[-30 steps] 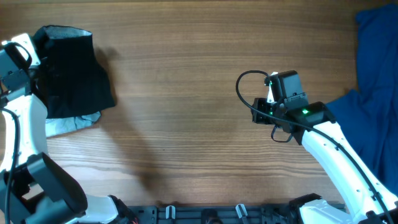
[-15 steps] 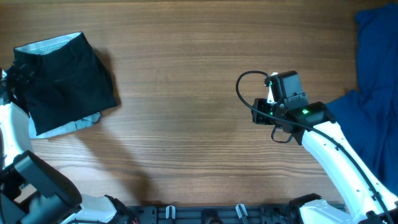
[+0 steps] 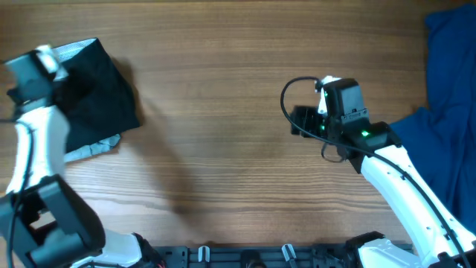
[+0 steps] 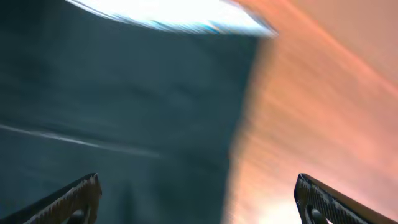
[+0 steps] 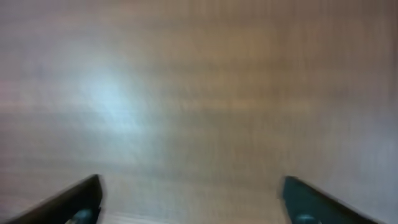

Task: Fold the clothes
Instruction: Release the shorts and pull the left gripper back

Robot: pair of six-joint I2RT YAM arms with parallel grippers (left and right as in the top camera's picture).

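The clothes (image 3: 100, 93) lie as a compact black bundle at the table's left end, with a whitish-grey waistband strip (image 3: 74, 50) along the top edge. My left arm (image 3: 33, 71) hangs over the bundle's left part. In the blurred left wrist view, my left gripper (image 4: 199, 199) is open, with black fabric (image 4: 124, 112) and bare wood below and nothing between the fingers. My right gripper (image 3: 297, 123) hovers over bare wood right of the table's centre. It is open and empty in the right wrist view (image 5: 193, 202).
Bright royal-blue fabric (image 3: 450, 89) covers the table's right end, close to my right arm. A pale grey-blue cloth edge (image 3: 93, 147) sticks out under the black bundle's lower side. The wooden table (image 3: 216, 89) lies between the two arms.
My left gripper has let go of the black garment and opened wide. It first pulled away to the left, then came back over the bundle. My right gripper has opened wider and edged forward.
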